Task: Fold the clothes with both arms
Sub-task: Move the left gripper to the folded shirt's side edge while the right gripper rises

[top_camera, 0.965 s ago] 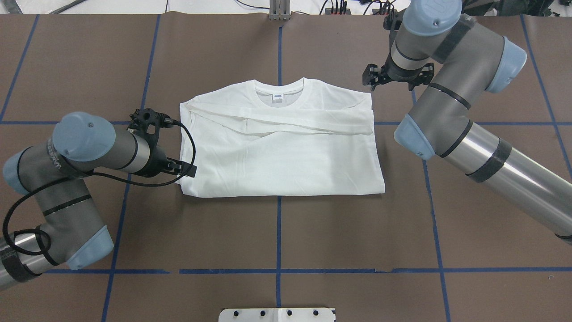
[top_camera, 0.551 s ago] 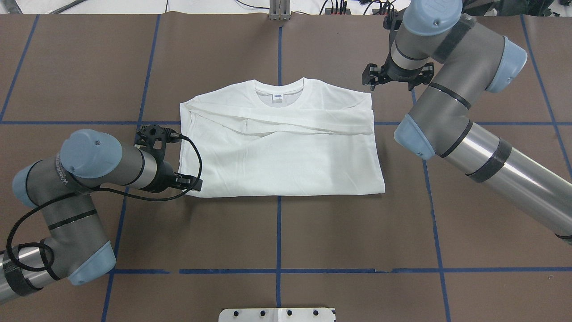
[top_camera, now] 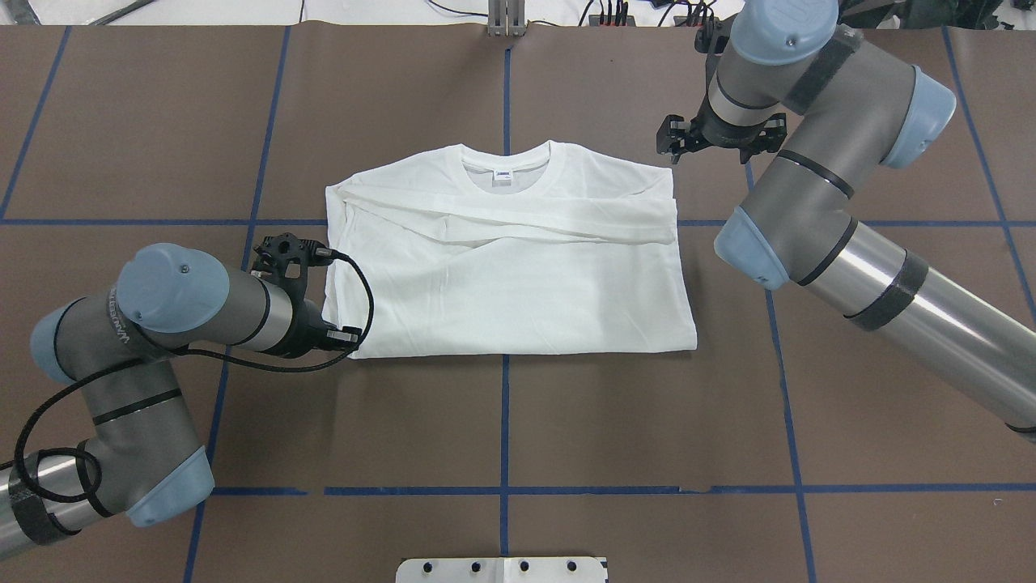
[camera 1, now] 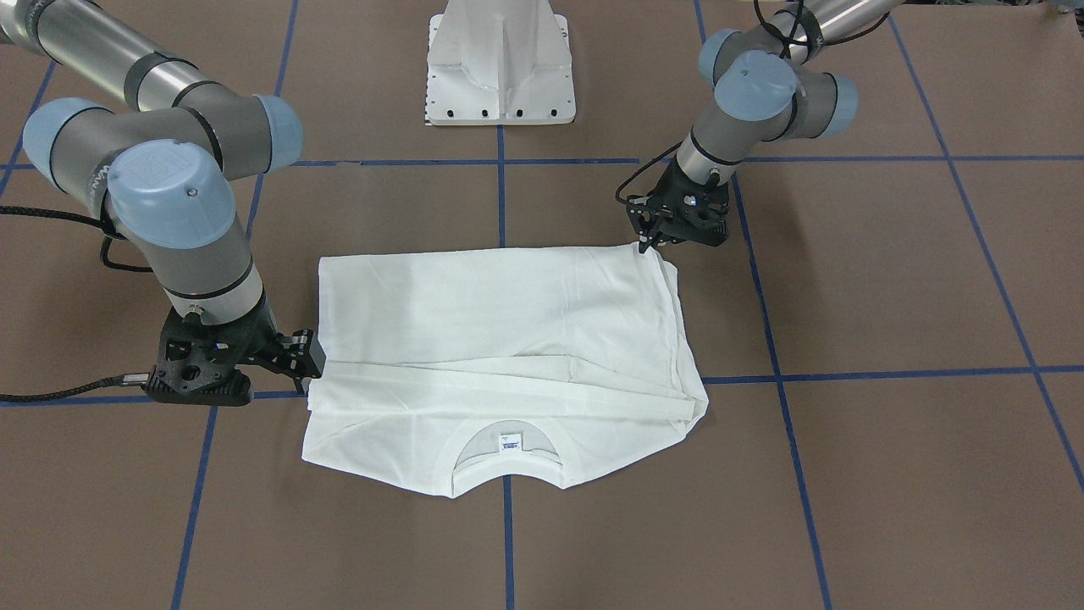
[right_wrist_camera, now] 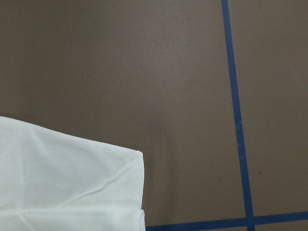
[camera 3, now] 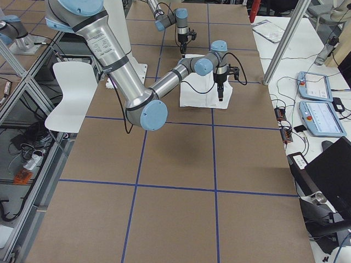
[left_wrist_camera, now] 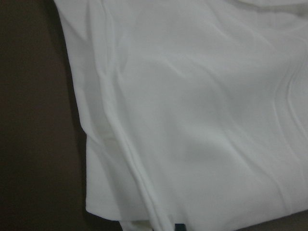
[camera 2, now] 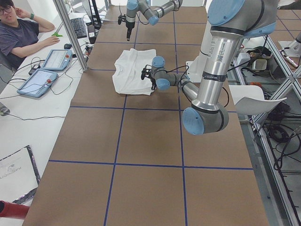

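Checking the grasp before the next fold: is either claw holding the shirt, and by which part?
Cannot tell. The left claw meets the shirt's hem corner; the right claw sits beside its shoulder edge.

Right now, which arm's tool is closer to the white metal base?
Left. The left tool is at the hem corner of the shirt, the edge facing the white metal base. The right tool is beside the far shoulder end, farther away.

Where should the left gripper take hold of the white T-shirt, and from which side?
Grip the near left hem corner of the T-shirt, coming in from its left side, where the left gripper is. The folded layers end there in a flat, exposed edge.
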Controlling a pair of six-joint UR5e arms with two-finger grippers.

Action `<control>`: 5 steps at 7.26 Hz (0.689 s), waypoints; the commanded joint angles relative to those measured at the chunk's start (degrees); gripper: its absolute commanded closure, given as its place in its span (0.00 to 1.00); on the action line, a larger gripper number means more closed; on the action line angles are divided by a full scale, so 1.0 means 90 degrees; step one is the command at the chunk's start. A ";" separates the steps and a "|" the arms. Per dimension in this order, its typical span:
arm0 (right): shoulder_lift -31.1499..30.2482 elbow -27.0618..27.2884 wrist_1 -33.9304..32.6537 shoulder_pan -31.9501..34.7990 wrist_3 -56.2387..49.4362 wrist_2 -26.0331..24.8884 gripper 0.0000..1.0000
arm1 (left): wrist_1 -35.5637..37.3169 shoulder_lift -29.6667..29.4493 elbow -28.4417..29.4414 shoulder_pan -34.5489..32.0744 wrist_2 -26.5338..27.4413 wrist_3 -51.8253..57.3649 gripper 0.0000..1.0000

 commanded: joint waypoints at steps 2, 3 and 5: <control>-0.0013 0.0025 0.0000 0.0000 0.0001 -0.0013 0.00 | 0.0094 0.0145 -0.0119 -0.0234 0.0021 0.0103 1.00; -0.0013 0.0025 0.0000 0.0000 0.0001 -0.0013 0.00 | 0.0162 0.0194 -0.0109 -0.0496 0.0031 0.0317 1.00; -0.0004 0.0025 0.0000 0.0000 0.0021 -0.0013 0.00 | 0.0795 0.0175 -0.0050 -0.1150 0.0050 0.1271 1.00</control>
